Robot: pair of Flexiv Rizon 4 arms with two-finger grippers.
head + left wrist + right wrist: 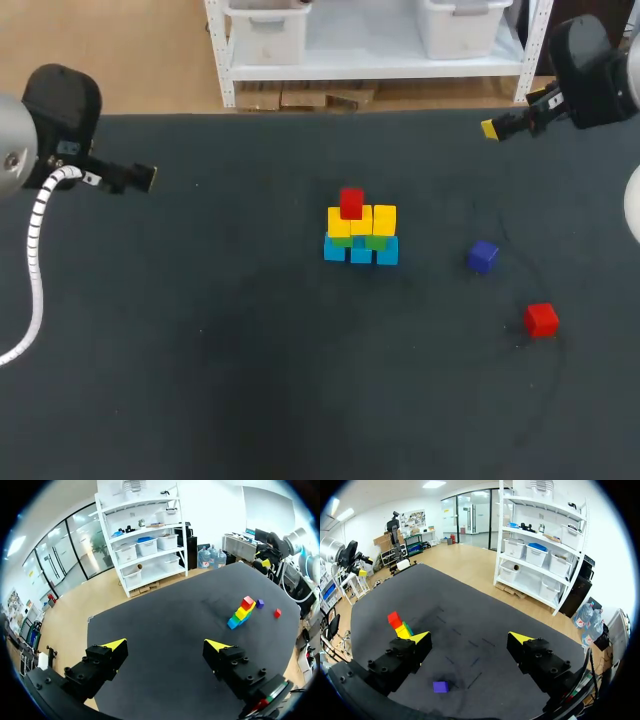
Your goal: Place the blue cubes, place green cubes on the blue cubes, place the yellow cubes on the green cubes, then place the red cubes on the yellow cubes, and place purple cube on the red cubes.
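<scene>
Mid-table stands a cube stack [361, 232]: a blue bottom row, green cubes above it, three yellow cubes over those, and one red cube [351, 203] on top. A purple cube [482, 256] lies alone to the stack's right, and a loose red cube [541, 320] sits nearer the front right. My left gripper [146, 178] hangs open and empty over the table's far left. My right gripper [492, 129] is open and empty at the far right edge. Ahead of the left gripper [165, 647] I see the stack [242, 612]. Under the right gripper [470, 639] lies the purple cube [440, 686]; one finger partly hides the stack [397, 624].
The dark table mat [200, 350] carries nothing else. Its back edge runs just in front of a white shelf unit.
</scene>
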